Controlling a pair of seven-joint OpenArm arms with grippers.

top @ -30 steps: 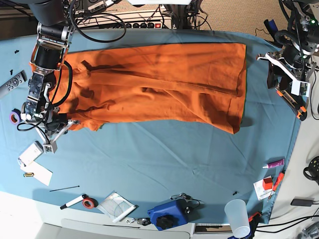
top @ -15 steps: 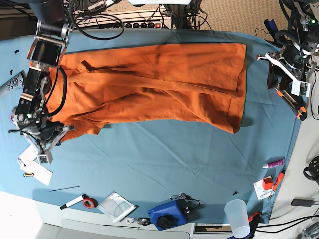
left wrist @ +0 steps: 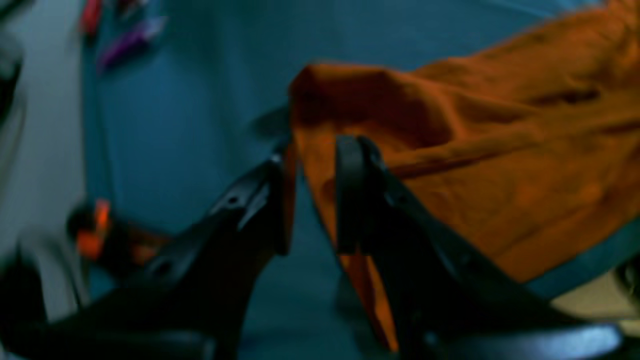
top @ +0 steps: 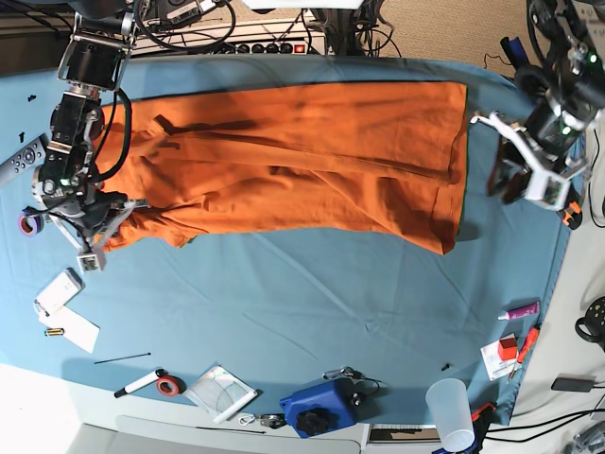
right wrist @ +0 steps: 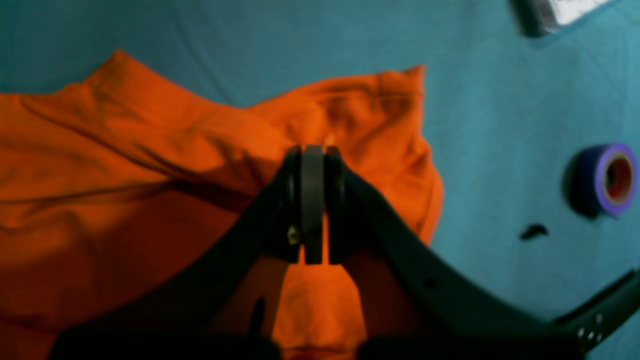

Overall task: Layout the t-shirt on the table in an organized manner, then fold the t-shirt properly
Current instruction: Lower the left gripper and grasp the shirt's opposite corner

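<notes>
The orange t-shirt (top: 302, 156) lies spread along the far half of the teal-covered table (top: 312, 303), wrinkled, with its near edge slanting. My right gripper (top: 99, 241) is at the shirt's left end. In the right wrist view it (right wrist: 312, 150) is shut, with folds of the shirt (right wrist: 150, 165) gathering at its tips. My left gripper (top: 506, 184) hovers just off the shirt's right edge. In the left wrist view its fingers (left wrist: 350, 195) stand a narrow gap apart in front of the shirt's corner (left wrist: 475, 165), and the gripper (left wrist: 312, 165) holds nothing.
A purple tape roll (top: 28, 224) and a remote (top: 24, 156) lie left of the shirt. Papers, markers, a blue tool (top: 317, 407) and a plastic cup (top: 449, 411) line the near edge. Small items (top: 515, 331) sit at the right. Cables crowd the back edge.
The right gripper rose a little, staying shut at the shirt's left end. The left arm moved in toward the shirt's right edge and its jaws narrowed.
</notes>
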